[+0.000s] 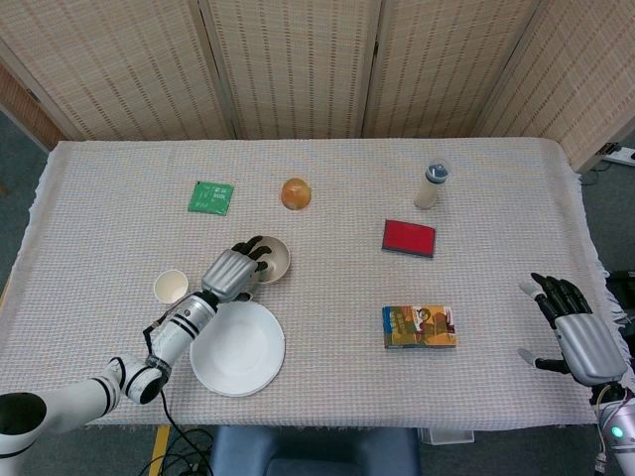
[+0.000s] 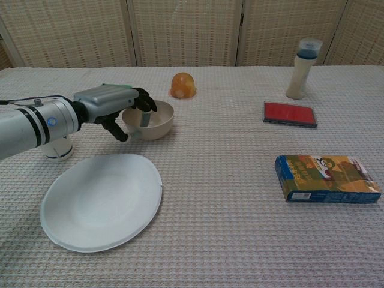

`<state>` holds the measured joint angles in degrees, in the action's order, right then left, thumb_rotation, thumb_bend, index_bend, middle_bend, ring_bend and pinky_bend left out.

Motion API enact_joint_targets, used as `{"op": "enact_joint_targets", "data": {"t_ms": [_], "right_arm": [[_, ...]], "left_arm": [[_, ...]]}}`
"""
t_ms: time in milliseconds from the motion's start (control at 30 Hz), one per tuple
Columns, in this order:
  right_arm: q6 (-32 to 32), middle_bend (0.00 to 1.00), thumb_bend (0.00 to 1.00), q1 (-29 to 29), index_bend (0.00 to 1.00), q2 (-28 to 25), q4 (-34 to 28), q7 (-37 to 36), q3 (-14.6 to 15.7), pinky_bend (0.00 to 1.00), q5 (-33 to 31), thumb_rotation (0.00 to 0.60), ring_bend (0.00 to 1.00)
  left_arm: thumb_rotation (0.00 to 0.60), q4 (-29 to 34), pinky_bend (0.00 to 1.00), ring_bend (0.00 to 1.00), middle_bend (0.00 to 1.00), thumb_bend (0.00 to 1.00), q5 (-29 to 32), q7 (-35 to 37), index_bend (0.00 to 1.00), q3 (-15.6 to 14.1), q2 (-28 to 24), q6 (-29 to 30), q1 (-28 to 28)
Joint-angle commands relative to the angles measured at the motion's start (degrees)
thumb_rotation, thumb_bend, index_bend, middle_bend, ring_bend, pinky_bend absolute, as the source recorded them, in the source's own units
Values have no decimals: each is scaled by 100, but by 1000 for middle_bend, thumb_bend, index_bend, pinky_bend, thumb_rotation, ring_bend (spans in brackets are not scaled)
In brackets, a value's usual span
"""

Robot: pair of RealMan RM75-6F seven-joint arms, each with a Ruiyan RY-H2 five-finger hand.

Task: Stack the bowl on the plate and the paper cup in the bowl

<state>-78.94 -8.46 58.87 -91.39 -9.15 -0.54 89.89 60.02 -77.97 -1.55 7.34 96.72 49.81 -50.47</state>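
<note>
The left hand [image 1: 230, 273] is at the bowl [image 2: 150, 121], its dark fingers [image 2: 144, 100] hooked over the near-left rim with some reaching inside and the thumb below on the outer wall, so it appears to pinch the rim. The bowl rests on the table [image 1: 327, 397], just behind the plate [image 1: 238, 348] and not yet on it. The paper cup [image 1: 171, 287] stands upright just left of the plate, close beside the left forearm. The right hand [image 1: 573, 324] hovers far right of the plate, past the printed box [image 1: 419, 326], fingers spread and holding nothing.

A rim pinch is a shallow hold: I judge the bowl could tilt or slip free when lifted, and land askew on the plate's edge. The forearm, swinging toward the plate, could also knock the cup over. The orange fruit [image 1: 296, 193] and red case [image 1: 409, 237], both beyond the plate, look safely clear.
</note>
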Motion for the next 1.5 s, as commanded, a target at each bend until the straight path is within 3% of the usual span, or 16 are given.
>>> {"op": "enact_joint_targets", "data": {"t_ms": [33, 367, 933, 1300, 1500], "right_arm": [[36, 33, 153, -23, 95, 13, 9, 17, -5, 0, -11, 600, 0], [140, 33, 153, -88, 95, 57, 18, 97, -24, 0, -59, 600, 0], [-285, 33, 153, 35, 95, 10, -17, -36, 133, 0, 436, 600, 0], [-594, 33, 153, 147, 95, 14, -90, 128, 354, 0, 964, 600, 0], [-721, 33, 153, 205, 95, -17, -96, 100, 441, 0, 1121, 600, 0]], "left_arm": [[600, -190, 238, 41, 222, 443, -52, 132, 564, 2, 90, 51, 11], [600, -264, 238, 42, 236, 451, -161, 232, 580, -3, 77, 285, 110], [600, 2558, 238, 42, 238, 452, 217, -1769, 582, -15, -1107, 1455, 946], [600, 4333, 239, 42, 244, 451, -177, -2619, 586, -427, -2001, 2718, 1876], [600, 4717, 238, 42, 246, 451, -596, -2710, 594, -706, -2123, 3265, 2346]]}}
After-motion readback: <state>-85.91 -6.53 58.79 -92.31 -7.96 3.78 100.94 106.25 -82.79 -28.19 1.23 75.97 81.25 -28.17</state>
